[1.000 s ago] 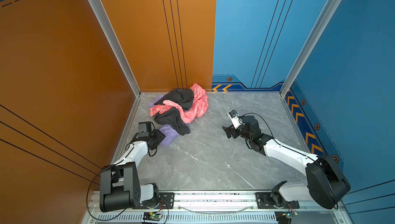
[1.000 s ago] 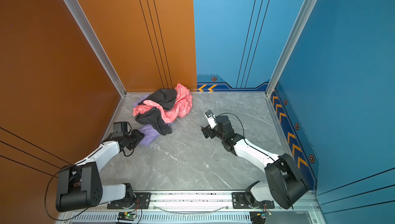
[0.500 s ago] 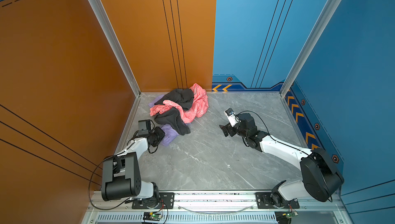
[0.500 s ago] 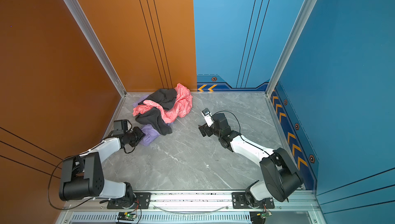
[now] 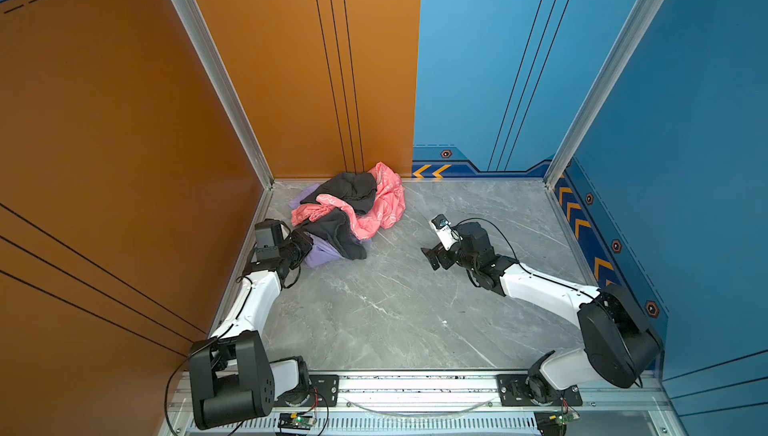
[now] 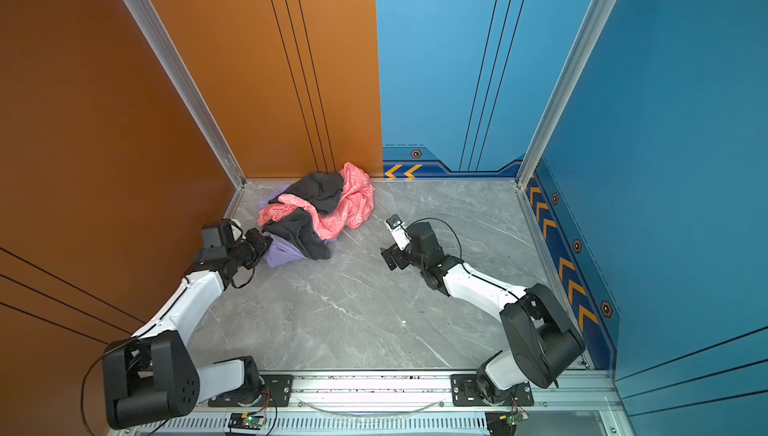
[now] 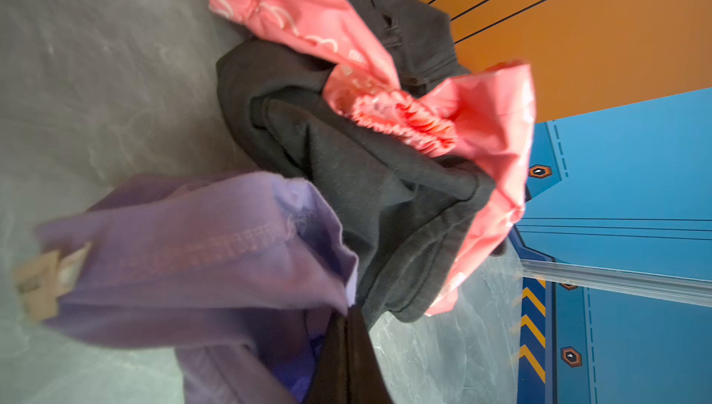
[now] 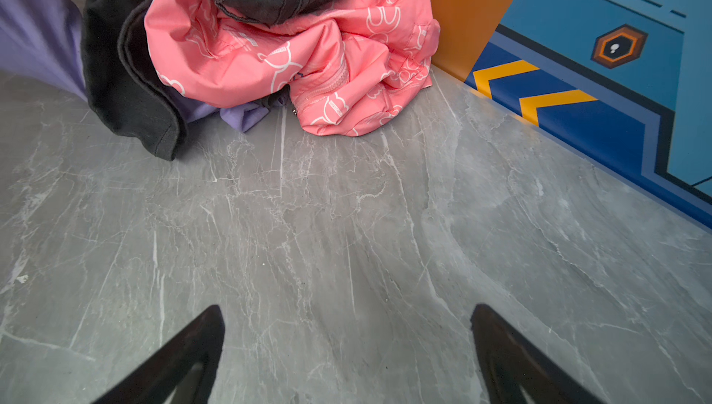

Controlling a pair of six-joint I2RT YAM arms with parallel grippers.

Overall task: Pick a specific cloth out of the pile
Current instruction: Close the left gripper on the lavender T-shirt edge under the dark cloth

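Note:
The pile (image 5: 353, 209) (image 6: 320, 205) lies by the back wall: coral-pink patterned fabric, dark grey garment, and the lavender cloth (image 5: 322, 254) (image 6: 280, 254) sticking out underneath at the near left. My left gripper (image 5: 307, 247) (image 6: 266, 245) is at that lavender edge. In the left wrist view its jaws (image 7: 348, 311) are pressed together, with the cloth (image 7: 192, 248) bunched at their tips. My right gripper (image 5: 430, 257) (image 6: 388, 257) stands open over bare floor right of the pile; the right wrist view (image 8: 348, 307) shows nothing between its fingers, and lavender cloth (image 8: 240, 117) peeks from under the pink fabric.
The orange wall (image 5: 124, 143) runs close along the left arm. An orange and blue back wall (image 5: 478, 80) stands just behind the pile. Grey marble floor (image 5: 395, 309) stretches between the arms toward the front rail (image 5: 415, 384).
The left gripper closed on the lavender edge and shifted slightly toward the pile. The right gripper, still open, drifted a little left toward the pile.

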